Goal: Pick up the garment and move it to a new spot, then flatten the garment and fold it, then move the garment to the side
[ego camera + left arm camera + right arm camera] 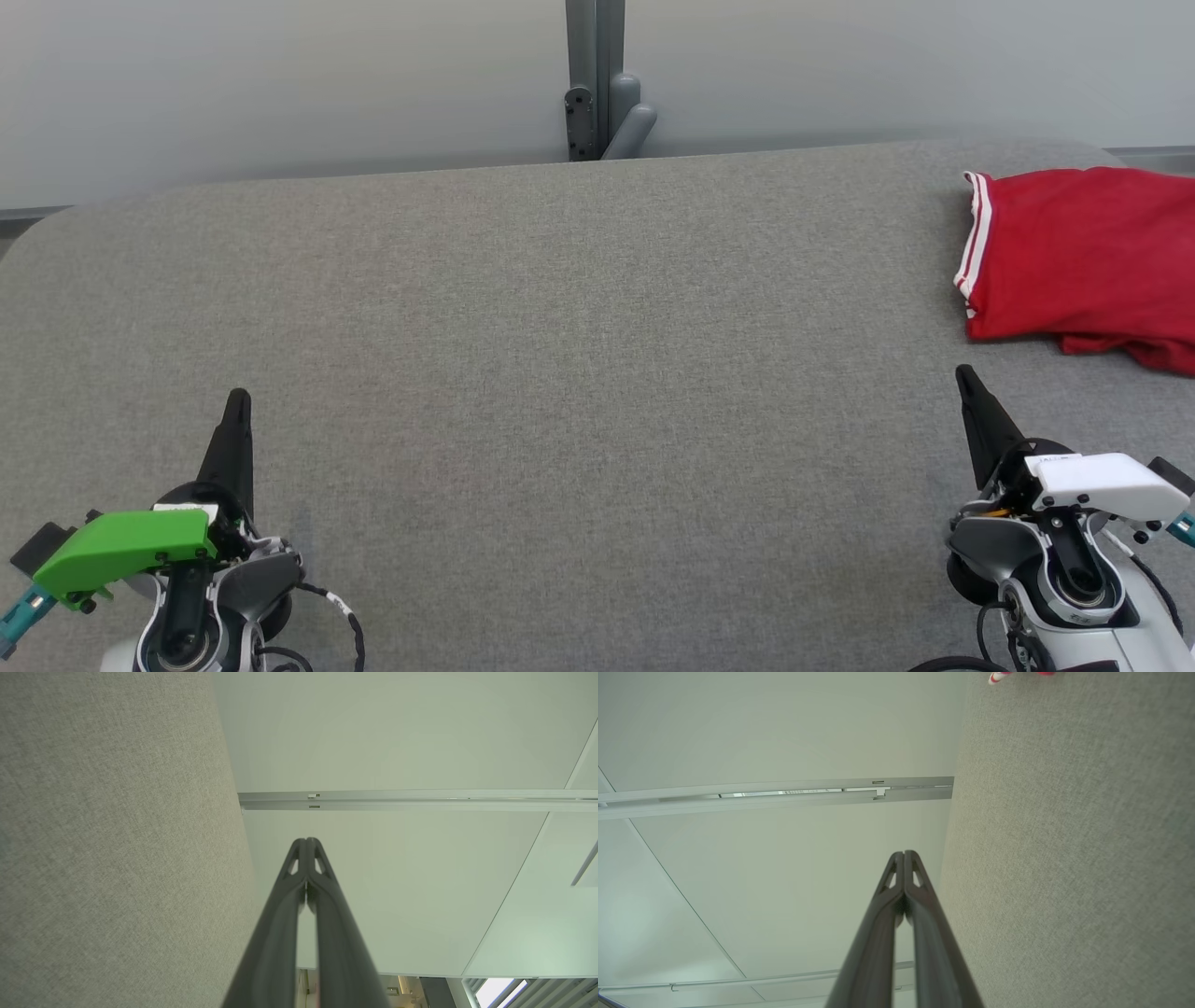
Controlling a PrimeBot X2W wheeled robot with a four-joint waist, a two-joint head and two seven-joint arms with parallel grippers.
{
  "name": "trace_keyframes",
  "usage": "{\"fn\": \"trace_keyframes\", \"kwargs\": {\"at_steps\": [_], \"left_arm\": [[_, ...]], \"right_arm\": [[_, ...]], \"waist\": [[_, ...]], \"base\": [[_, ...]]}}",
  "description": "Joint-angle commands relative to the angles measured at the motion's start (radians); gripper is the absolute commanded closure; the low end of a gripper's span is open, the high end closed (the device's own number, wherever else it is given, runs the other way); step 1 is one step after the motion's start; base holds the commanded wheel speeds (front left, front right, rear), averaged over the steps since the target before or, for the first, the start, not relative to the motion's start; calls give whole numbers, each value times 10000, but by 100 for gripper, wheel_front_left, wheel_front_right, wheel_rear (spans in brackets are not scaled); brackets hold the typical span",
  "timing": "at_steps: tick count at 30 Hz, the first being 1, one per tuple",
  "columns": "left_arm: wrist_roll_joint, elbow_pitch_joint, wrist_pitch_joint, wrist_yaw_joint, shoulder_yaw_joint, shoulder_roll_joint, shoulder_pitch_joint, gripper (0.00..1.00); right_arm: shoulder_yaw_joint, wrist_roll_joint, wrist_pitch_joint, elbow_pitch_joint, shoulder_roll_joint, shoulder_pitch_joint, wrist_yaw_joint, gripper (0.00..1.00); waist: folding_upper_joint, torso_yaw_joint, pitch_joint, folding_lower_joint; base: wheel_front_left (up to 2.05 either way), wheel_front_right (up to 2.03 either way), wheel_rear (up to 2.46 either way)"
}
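Red garment (1083,257), white-striped along one edge, lies rumpled at the far right of the grey surface (560,373). My right gripper (963,378) is near it, not touching. My left gripper (239,399) is well apart. Both sets of jaws are pressed together, holding nothing.

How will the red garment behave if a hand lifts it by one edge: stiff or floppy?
Probably floppy: the red garment lies in soft layers with a wrinkled lower edge, so it would likely drape and unfold. It looks thin, so it is likely light. On the grey fabric tabletop, pushing it may bunch it rather than slide it.
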Motion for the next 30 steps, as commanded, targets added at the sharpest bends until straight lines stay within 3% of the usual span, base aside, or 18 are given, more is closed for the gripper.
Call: {"fn": "trace_keyframes", "kwargs": {"at_steps": [1,30], "left_arm": [[-13,-26,-11,18,20,56,-103,100],[-13,-28,-11,18,20,56,-102,100]], "right_arm": [[19,77,-27,-31,-69,87,4,100],[301,308,-245,-72,-247,112,4,100]], "waist": [[0,0,0,0],[0,1,1,0]], "base": [[0,0,0],[0,0,0]]}}
